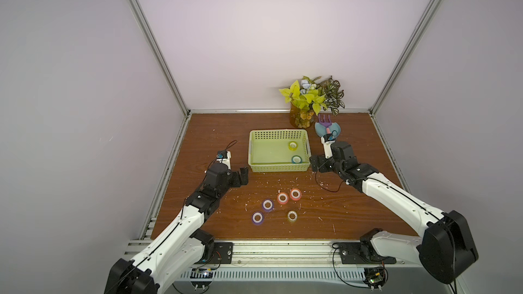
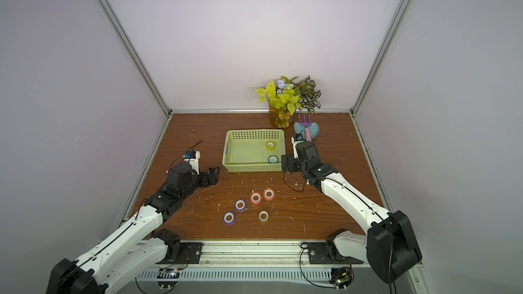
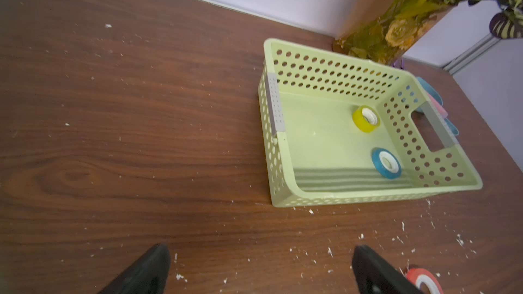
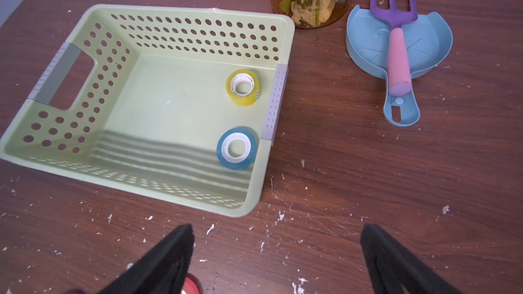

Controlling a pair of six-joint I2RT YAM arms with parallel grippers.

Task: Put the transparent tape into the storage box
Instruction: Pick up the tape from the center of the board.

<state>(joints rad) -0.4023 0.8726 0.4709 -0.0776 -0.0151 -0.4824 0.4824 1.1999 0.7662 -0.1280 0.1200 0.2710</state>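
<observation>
Wood-grain bench (image 1: 215,137), tape sorting: two rolls stored, five waiting.
The basket (image 1: 278,134) near the far edge holds the yellow roll (image 1: 293,145) and blue roll (image 1: 296,159) beside its right wall. Two purple rolls (image 1: 267,204), two orange-red rolls (image 1: 282,197) and a colourless roll (image 1: 292,216) lie flat toward the near edge, cores up, probably for top grasping. Both the left jaws and right jaws flank the basket, released and empty.

Left wrist view: orange-red translucent tape roll (image 3: 423,281) cut by frame edge, part behind left gripper (image 3: 261,247); round blue plastic dish (image 3: 430,91) mostly hidden behind light green perforated plastic basket (image 3: 368,196). Right wrist view: amber glass jar (image 4: 311,1) cropped; unidentifiable red sliver (image 4: 192,285) behind right gripper (image 4: 276,225).
</observation>
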